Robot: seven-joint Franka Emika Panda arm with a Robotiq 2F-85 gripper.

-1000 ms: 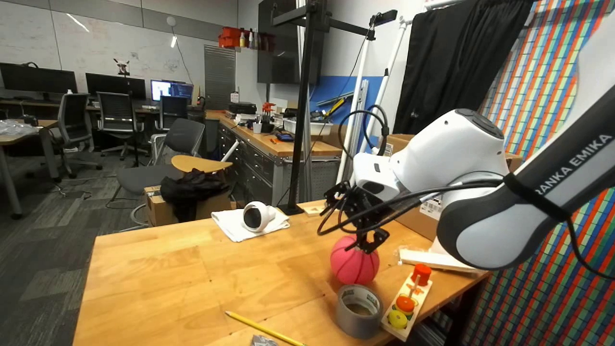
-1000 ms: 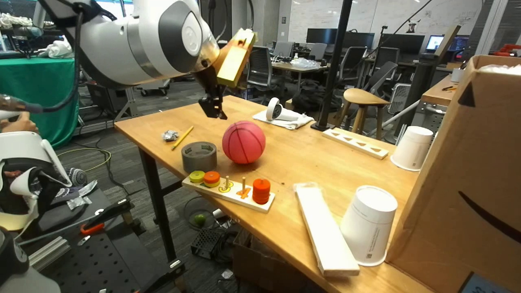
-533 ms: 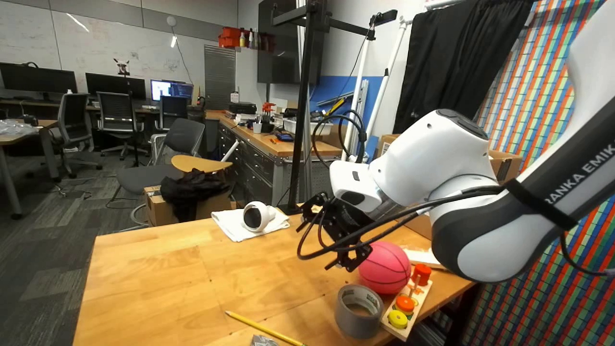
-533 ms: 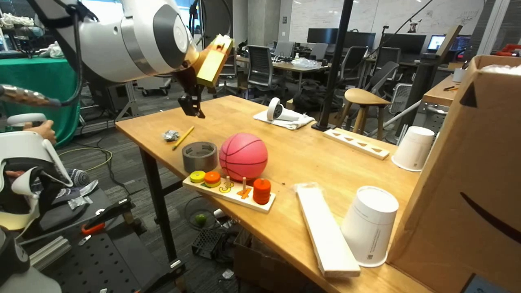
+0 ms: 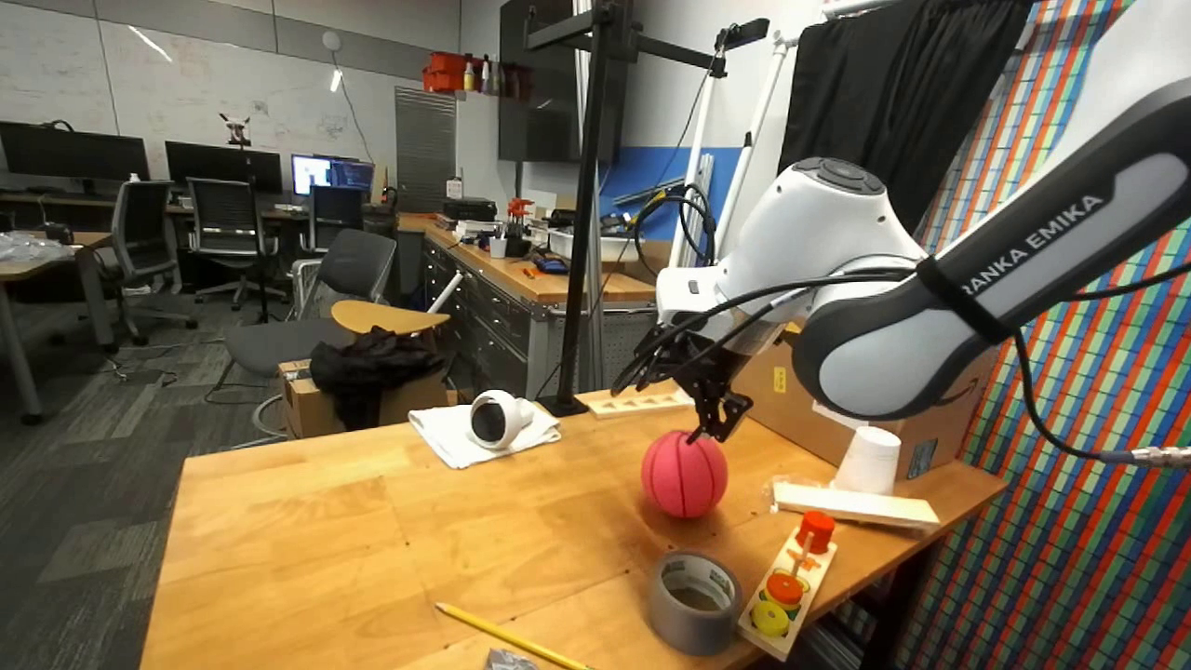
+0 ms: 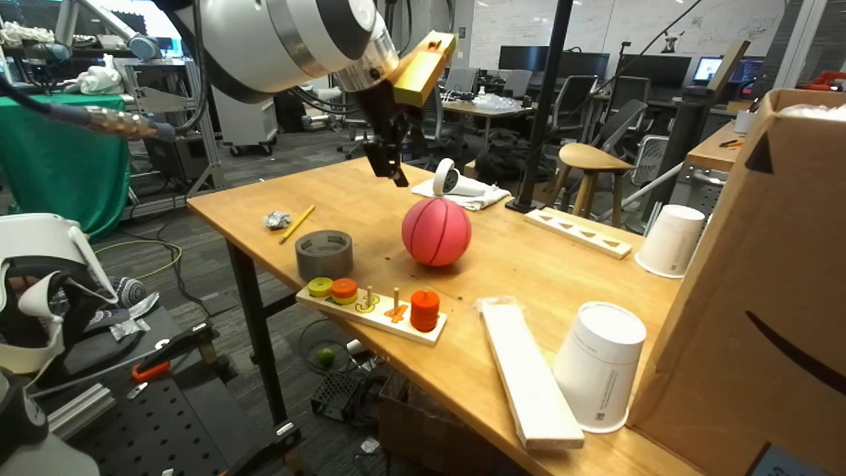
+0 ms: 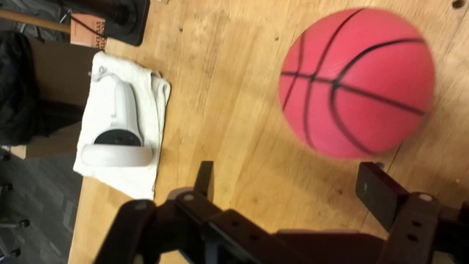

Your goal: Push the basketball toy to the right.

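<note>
The basketball toy [image 5: 684, 475] is a reddish-pink ball with dark seams on the wooden table [image 5: 326, 521]. It also shows in an exterior view [image 6: 437, 231] and at the upper right of the wrist view [image 7: 357, 84]. My gripper [image 7: 285, 170] is open, with nothing between its fingers. In the wrist view the ball lies beyond the fingertips, close to the right finger. In an exterior view the gripper [image 6: 396, 175] is above and left of the ball. I cannot tell whether a fingertip touches the ball.
A grey tape roll [image 6: 324, 254] and a peg board [image 6: 373, 320] with coloured rings sit near the ball. A white controller [image 7: 117, 156] lies on a cloth. A white block [image 6: 532, 377], paper cup [image 6: 600, 363], slotted wood strip [image 6: 578, 233] and cardboard box [image 6: 747, 284] stand farther along.
The ball first rolled toward the peg board, then back away from it, ending farther from the tape roll. The gripper swung away from the ball, then back over beside it.
</note>
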